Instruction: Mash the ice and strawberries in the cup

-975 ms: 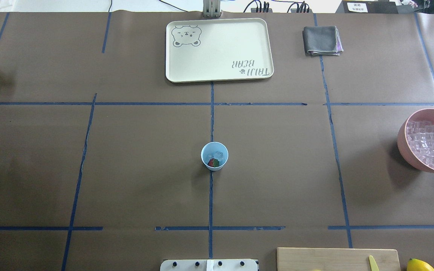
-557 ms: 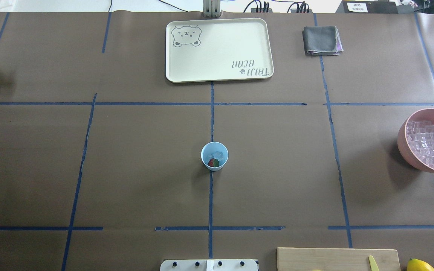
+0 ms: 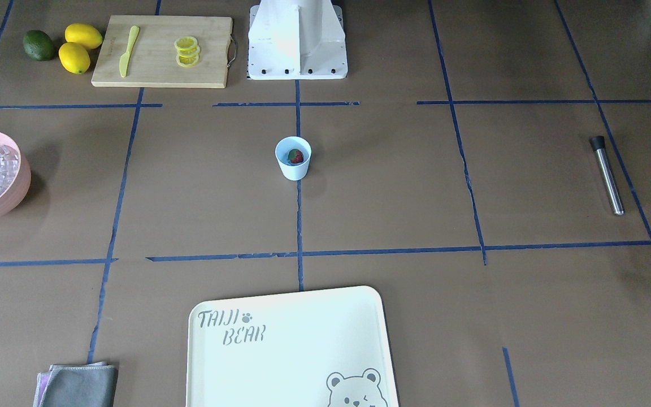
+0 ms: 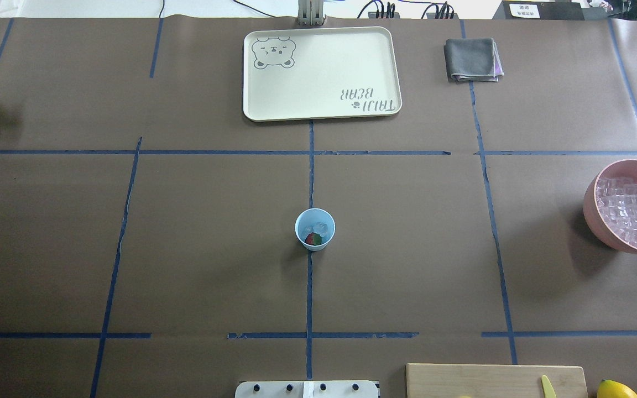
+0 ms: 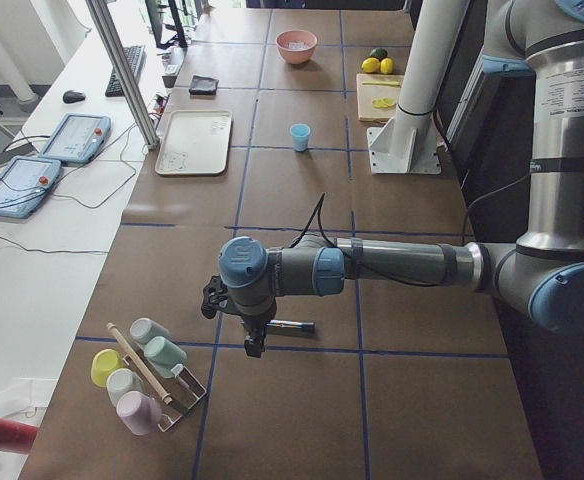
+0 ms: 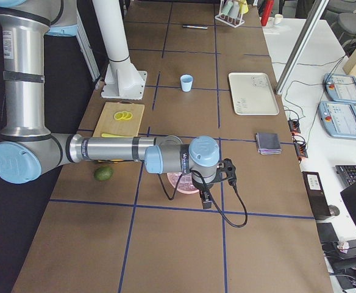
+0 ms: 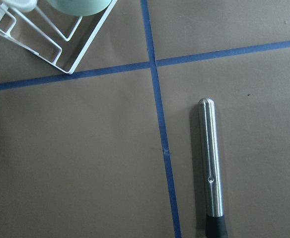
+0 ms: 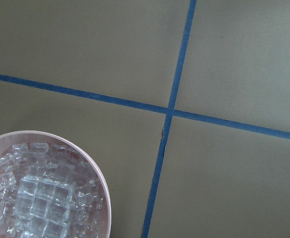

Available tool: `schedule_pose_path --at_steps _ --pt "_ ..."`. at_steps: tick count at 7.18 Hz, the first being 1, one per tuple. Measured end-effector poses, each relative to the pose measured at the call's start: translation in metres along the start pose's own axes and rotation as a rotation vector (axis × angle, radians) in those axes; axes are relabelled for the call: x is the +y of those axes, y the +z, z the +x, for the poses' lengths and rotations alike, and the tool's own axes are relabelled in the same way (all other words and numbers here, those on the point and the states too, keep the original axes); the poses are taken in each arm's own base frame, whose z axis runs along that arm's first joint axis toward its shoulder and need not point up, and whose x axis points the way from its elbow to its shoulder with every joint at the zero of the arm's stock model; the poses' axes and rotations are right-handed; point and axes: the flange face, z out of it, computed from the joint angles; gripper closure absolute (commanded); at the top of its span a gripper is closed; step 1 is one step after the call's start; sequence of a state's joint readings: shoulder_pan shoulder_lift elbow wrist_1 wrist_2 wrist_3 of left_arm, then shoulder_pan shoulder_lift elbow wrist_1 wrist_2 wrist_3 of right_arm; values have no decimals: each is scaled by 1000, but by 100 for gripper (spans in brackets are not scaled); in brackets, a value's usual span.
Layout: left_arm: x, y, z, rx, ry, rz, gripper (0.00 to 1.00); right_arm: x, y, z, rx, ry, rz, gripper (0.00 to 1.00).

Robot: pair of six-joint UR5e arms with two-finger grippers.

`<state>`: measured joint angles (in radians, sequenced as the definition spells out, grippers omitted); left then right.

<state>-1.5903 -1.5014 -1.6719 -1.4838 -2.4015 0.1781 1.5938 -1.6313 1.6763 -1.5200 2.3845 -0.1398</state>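
Nothing has shifted on the bench. We count one cup (image 4: 315, 246) mid-bench holding one strawberry (image 4: 312, 239) and about two ice cubes (image 4: 319, 227), one pink bowl (image 4: 592, 213) of many more, and one steel rod (image 3: 608, 176). For the left fingers (image 5: 255, 347) and right fingers (image 6: 206, 201), we cannot tell spread or closed.

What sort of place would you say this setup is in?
Probably a robotics lab staged for drink-making: the left arm over a table gridded with blue tape, teach pendants on the side bench, and a cup holding a strawberry.
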Motion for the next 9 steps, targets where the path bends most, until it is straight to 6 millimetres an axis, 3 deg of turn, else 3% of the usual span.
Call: schedule_pose_path --at_steps 4,9 --pt "1 -1 -2 -1 -10 2 0 8 13 13 -9 21 -25 1" --pt "1 -1 -2 -3 -13 3 0 9 13 14 -10 36 -26 1"
